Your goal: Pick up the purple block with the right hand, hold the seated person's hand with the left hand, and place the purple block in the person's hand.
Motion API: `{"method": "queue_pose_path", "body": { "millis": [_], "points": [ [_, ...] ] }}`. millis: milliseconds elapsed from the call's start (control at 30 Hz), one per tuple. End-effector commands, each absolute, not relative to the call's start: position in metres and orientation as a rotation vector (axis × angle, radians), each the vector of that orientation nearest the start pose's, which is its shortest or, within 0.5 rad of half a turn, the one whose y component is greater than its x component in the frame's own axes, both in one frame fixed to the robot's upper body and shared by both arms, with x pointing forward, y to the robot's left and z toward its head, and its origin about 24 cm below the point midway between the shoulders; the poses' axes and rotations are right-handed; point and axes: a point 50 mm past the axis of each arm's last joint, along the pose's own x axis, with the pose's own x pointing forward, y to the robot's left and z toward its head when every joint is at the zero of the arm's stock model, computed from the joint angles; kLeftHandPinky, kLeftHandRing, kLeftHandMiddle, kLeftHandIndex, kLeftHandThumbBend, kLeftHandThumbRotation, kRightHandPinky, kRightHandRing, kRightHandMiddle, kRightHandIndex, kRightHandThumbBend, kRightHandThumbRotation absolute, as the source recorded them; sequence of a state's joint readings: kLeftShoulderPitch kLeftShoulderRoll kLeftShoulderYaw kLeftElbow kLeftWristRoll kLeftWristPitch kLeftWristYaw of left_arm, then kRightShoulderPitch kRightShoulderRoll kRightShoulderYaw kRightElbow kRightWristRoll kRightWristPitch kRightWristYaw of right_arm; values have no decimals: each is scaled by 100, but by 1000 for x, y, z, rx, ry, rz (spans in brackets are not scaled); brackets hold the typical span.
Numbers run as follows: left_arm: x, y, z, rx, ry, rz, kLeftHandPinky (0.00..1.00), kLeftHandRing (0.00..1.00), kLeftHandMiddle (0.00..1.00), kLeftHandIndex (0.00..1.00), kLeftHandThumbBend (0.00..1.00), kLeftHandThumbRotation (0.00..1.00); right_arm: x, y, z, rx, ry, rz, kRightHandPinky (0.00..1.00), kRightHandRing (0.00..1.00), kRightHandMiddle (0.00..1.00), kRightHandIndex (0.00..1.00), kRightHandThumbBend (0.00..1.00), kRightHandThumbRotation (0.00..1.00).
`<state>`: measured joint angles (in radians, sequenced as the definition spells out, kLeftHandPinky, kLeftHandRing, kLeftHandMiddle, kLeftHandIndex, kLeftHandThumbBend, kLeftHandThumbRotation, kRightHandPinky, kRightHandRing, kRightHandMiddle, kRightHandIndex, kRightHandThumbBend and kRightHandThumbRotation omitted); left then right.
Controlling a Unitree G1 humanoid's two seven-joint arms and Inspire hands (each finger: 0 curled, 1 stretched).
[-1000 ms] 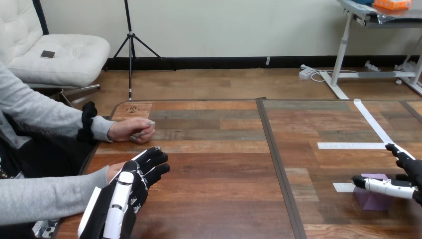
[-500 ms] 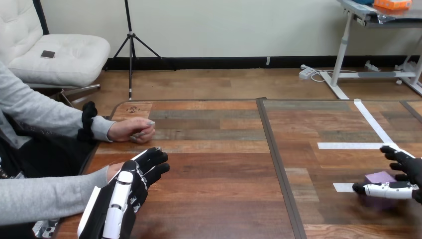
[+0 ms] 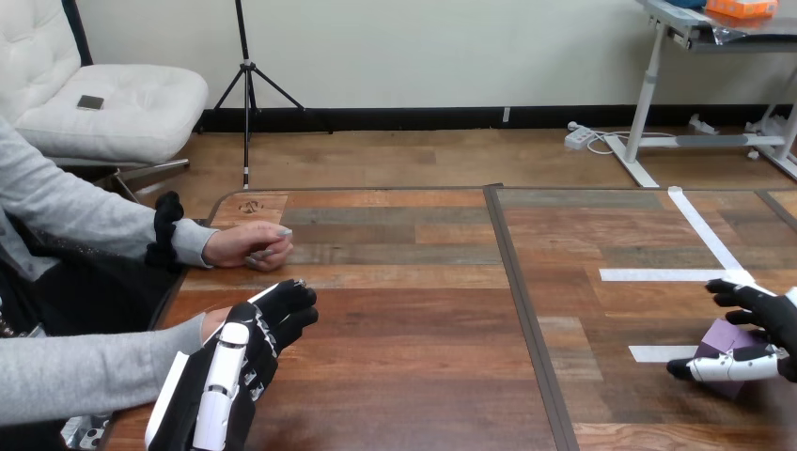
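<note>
Item 1. Right hand (image 3: pixel 773 329): at the counter's (image 3: pixel 414 376) right side, palm turned inward. Fingers (image 3: pixel 742 293) curled over the far side of the purple block, thumb (image 3: pixel 728 365) stretched along its near side. State: closing round the block, not yet pinching it.

Item 2. Purple block (image 3: pixel 719 335): inside the right hand, between thumb and fingers, turned askew. Whether its underside touches the counter cannot be told.

Item 3. Left hand (image 3: pixel 240 362): at the counter's near left corner, back up. It lies over the person's nearer hand. State: whether it grips that hand or only rests on it cannot be told.

Item 4. Person's nearer hand (image 3: pixel 214 322): under the left hand, a part showing just beside that hand's outer edge, grey sleeve running back from it.

Item 5. Person's farther hand (image 3: pixel 246 246): beyond the left hand, apart from it, loosely closed and resting on the counter.

Item 6. White tape strips: one (image 3: pixel 663 275) just beyond the right hand's fingertips, one short (image 3: pixel 648 353) just inward of its thumb tip, one long (image 3: pixel 700 221) running away beyond the hand.

Item 7. Dark seam (image 3: pixel 519 310): crosses the counter between the two hands, nearer the right one.
</note>
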<state>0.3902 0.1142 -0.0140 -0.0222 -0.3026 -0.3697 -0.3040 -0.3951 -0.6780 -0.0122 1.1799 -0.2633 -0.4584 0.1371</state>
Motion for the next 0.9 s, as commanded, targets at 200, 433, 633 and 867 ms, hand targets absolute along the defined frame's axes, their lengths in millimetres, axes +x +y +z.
{"method": "queue_pose_path", "body": {
  "millis": [200,433,633,867],
  "points": [
    [180,179,29,-152,-176,-150,90,82,80,75,25,100,277,-348,28,-904,382,127,80,87,89,88,100,11],
    [180,179,30,-150,-173,-151,91,83,80,75,25,100,281,-351,40,-969,368,168,79,85,87,87,100,10],
    [180,179,29,-151,-176,-155,91,83,80,75,25,100,285,-352,50,-1011,357,191,77,84,86,85,100,8],
    [180,179,30,-150,-177,-154,91,83,80,75,25,100,290,-354,61,-1043,353,211,75,81,83,83,100,2]
  ]
}}
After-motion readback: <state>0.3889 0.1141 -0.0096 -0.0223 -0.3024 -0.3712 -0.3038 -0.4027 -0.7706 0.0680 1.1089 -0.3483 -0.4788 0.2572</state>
